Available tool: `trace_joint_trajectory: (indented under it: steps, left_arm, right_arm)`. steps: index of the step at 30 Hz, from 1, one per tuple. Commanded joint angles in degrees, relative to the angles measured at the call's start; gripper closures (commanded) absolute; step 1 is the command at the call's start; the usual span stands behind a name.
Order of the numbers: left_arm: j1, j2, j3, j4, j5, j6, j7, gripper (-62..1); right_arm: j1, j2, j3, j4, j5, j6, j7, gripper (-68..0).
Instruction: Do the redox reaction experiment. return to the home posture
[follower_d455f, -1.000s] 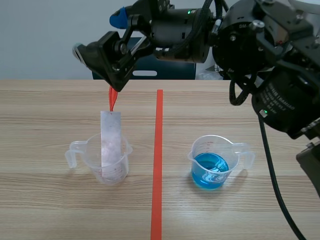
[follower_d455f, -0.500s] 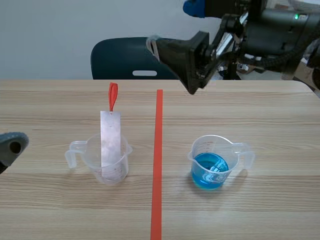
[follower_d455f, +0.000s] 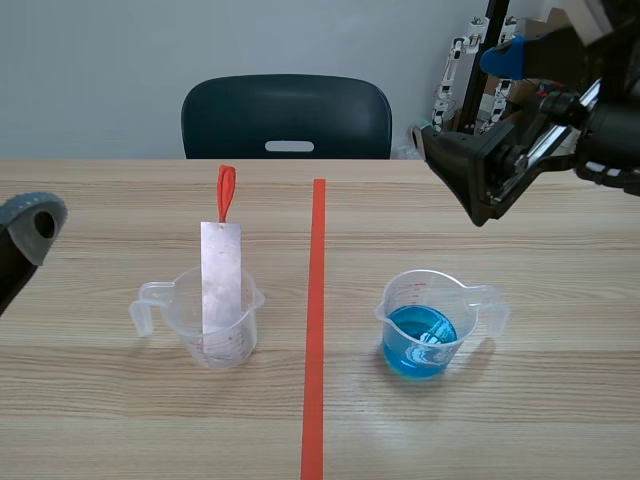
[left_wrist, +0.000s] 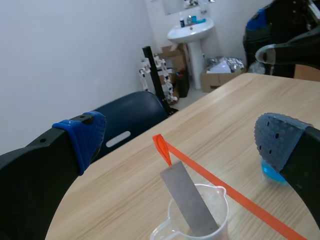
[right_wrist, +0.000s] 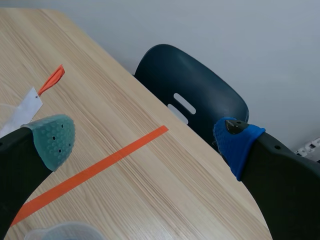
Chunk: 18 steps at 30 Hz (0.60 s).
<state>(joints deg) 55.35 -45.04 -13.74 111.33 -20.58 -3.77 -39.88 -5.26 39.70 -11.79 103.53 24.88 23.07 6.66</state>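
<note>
A clear beaker (follower_d455f: 210, 330) left of the tape line holds an upright grey metal strip (follower_d455f: 221, 285) with an orange tag (follower_d455f: 226, 192) on top. Right of the line stands a second beaker (follower_d455f: 425, 325) with blue liquid. My right gripper (follower_d455f: 478, 125) hangs open and empty, high above the table's far right, apart from both beakers. Only one fingertip of my left gripper (follower_d455f: 30, 225) shows at the left edge. In the left wrist view my left gripper (left_wrist: 182, 134) is open, with the strip (left_wrist: 187, 200) and its beaker (left_wrist: 200, 217) ahead and below. The right wrist view shows the right gripper (right_wrist: 145, 141) open over bare table, the strip (right_wrist: 24, 111) off to one side.
A dark blue chair (follower_d455f: 287, 118) stands behind the table's far edge. The orange tape line (follower_d455f: 316, 320) runs down the middle of the table. Stands and boxes (follower_d455f: 470, 70) sit in the room beyond the right arm.
The right arm has swung from above the strip's tag over to the far right, gripper open throughout. The left gripper's fingertip has come into view at the left edge.
</note>
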Motion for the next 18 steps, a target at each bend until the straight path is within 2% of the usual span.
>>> trace_joint_trajectory:
  steps: [1,4,8,11,18]
  left_arm:
    - [-0.1,2.1,-0.4,0.7,-0.6,0.3,-0.6,-62.3]
    - [-0.1,5.0,-0.6,1.5,0.0,0.3,-0.5,-62.3]
    - [-0.1,8.8,-0.6,3.1,7.1,0.3,-0.5,-62.3]
    - [-0.1,11.7,-0.6,4.7,10.2,0.2,1.6,-62.3]
    - [-0.1,15.7,-0.6,5.7,15.8,0.0,4.0,-62.3]
  right_arm:
    - [-0.6,1.6,0.0,2.5,0.7,-1.3,1.9,-57.6]
    - [-4.4,4.3,0.0,6.2,0.6,-7.3,1.9,-57.6]
    - [-10.7,7.3,0.9,12.0,-0.3,-12.2,1.9,-57.6]
    - [-15.8,7.7,3.1,15.3,-0.3,-16.2,1.6,-57.6]
    - [-27.1,6.9,10.9,20.3,-0.3,-16.4,1.7,-57.6]
